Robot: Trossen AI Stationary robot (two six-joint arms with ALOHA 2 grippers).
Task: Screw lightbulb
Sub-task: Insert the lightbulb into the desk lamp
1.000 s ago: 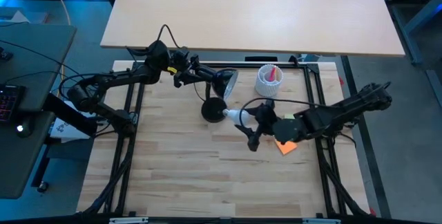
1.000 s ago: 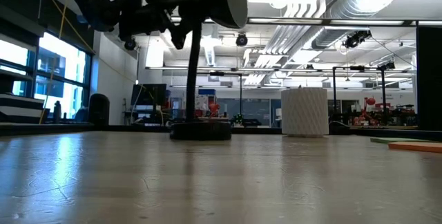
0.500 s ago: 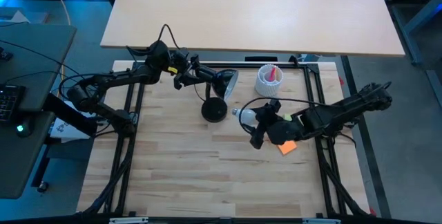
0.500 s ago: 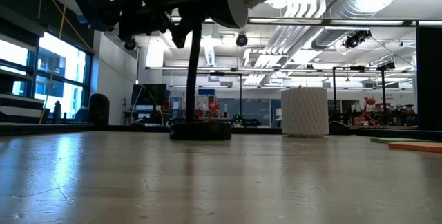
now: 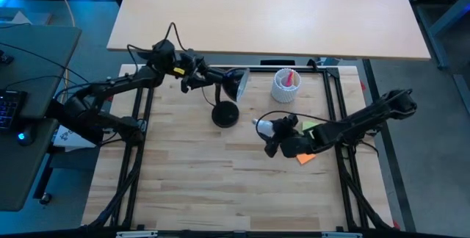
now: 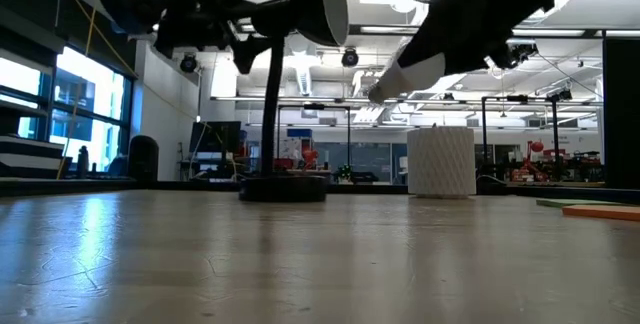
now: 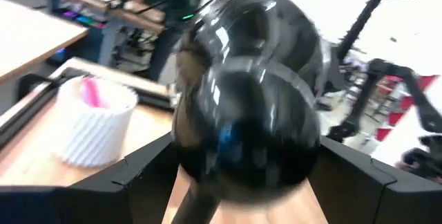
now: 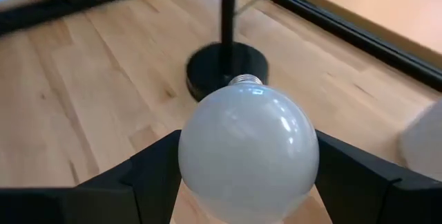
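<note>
We are at the approach step: the bulb is in hand but not yet at the socket. Our right end effector [image 5: 277, 133] is pinching the lightbulb [image 5: 264, 125], fingers pressed against its white globe from both sides, as the right wrist view shows, with the silvery screw base [image 8: 242, 81] pointing away from the wrist toward the lamp's round foot [image 8: 227, 70]. In the high view the bulb hangs above the desk [image 5: 191, 172] near its middle, at about four o'clock from the lamp foot [image 5: 225, 114] and apart from it. In the low view it sits tilted, base end toward the shade [image 6: 322, 4] but lower than it and well short of it.

Our left end effector [image 5: 192, 77] is at the lamp's neck, at about eleven o'clock from the foot, seemingly clamped on the arm just behind the shade [image 5: 237, 82]; the left wrist view is filled by the glossy black shade [image 7: 248, 120].

Next, we judge, the right arm must raise the bulb toward ten o'clock, line its threaded base up with the shade's opening, seat it, then twist. The white ribbed cup [image 5: 285, 85] stands at one o'clock from the bulb, clear of that path.
</note>
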